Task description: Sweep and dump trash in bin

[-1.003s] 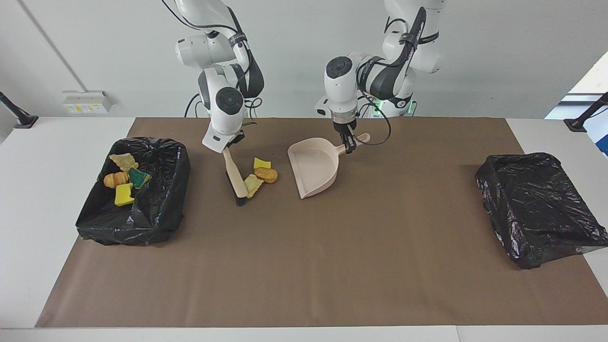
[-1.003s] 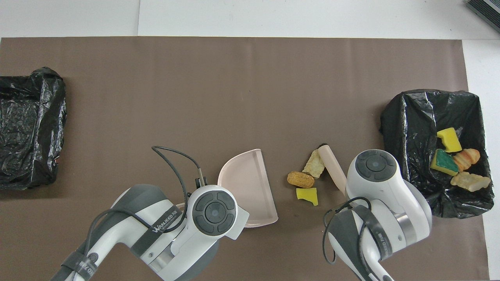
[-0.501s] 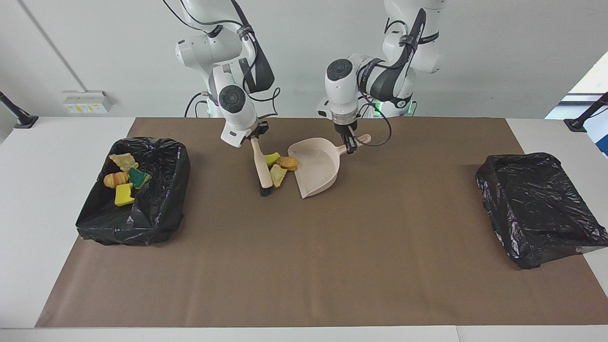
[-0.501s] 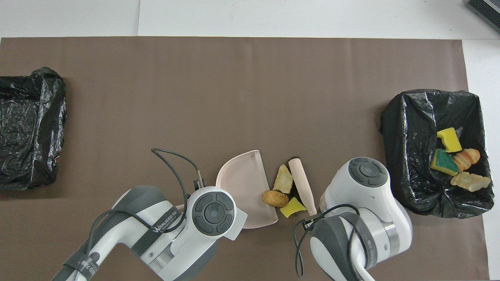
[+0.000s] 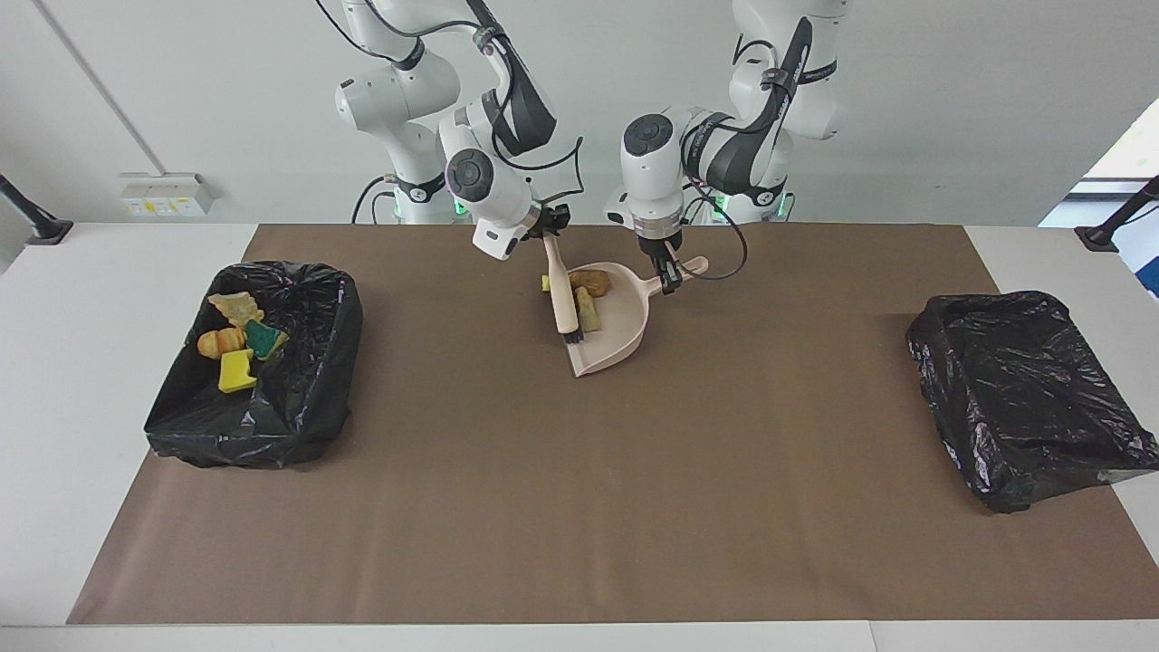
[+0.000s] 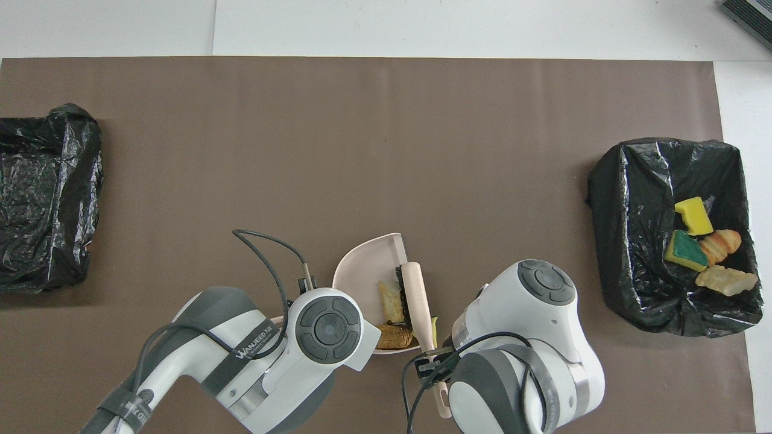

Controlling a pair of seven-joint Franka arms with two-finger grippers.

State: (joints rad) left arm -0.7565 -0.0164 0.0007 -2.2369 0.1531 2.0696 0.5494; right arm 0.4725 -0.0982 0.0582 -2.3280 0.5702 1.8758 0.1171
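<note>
The beige dustpan (image 5: 617,330) (image 6: 363,270) lies on the brown mat, and my left gripper (image 5: 668,276) is shut on its handle. My right gripper (image 5: 550,237) is shut on the handle of the beige brush (image 5: 566,303) (image 6: 416,295), whose black bristles rest at the pan's mouth. Two pieces of trash lie inside the pan: a brown chunk (image 5: 591,281) (image 6: 395,336) and a tan chunk (image 5: 588,312) (image 6: 391,301). A yellow sponge bit (image 5: 546,282) (image 6: 434,323) sits against the brush on the side toward the right arm's end. The wrist hides only the left gripper in the overhead view.
A black-lined bin (image 5: 308,398) (image 6: 627,199) at the right arm's end of the table holds several scraps, among them a yellow bit (image 6: 693,216) and a green-faced one (image 6: 684,250). Another black-lined bin (image 5: 1023,407) (image 6: 42,193) stands at the left arm's end.
My right gripper swept the brush toward the dustpan. The brown and tan chunks slid into the pan, and the yellow bit ended up beside the brush. The dustpan and left gripper stayed put.
</note>
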